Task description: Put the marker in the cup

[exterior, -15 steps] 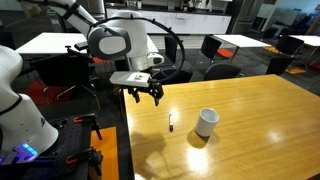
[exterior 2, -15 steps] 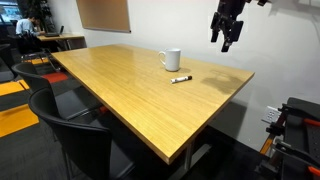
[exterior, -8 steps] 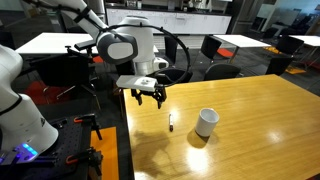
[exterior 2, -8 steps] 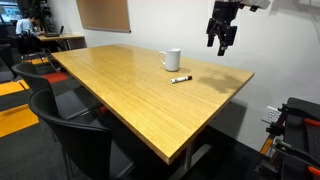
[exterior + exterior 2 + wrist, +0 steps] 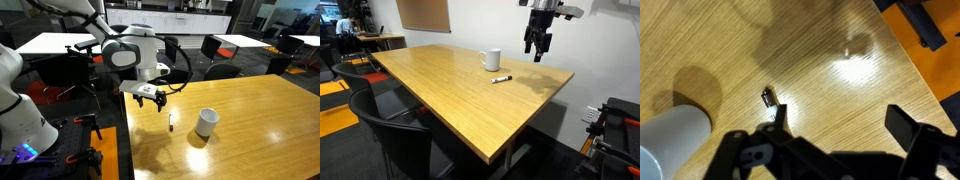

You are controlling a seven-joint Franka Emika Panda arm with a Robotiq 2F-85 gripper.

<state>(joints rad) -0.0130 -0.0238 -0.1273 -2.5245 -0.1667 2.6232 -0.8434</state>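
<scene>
The marker (image 5: 171, 122) is a short white stick with a dark cap, lying flat on the wooden table, just beside the white cup (image 5: 206, 122). Both show in the other exterior view too, marker (image 5: 501, 78) and cup (image 5: 491, 59). In the wrist view only the marker's end (image 5: 769, 97) shows, partly hidden by a finger; the cup (image 5: 670, 137) is at the lower left. My gripper (image 5: 152, 99) hangs open and empty above the table, a little up and to the side of the marker. It also shows in an exterior view (image 5: 537, 48) and in the wrist view (image 5: 845, 122).
The wooden table (image 5: 250, 120) has its edge close to the marker. Black office chairs (image 5: 395, 140) stand along the table's side. Orange floor (image 5: 930, 70) lies past the table edge. More tables and chairs (image 5: 225, 50) stand behind.
My gripper has moved steadily over the table toward the marker and a little lower. It stays open. Marker and cup have not moved.
</scene>
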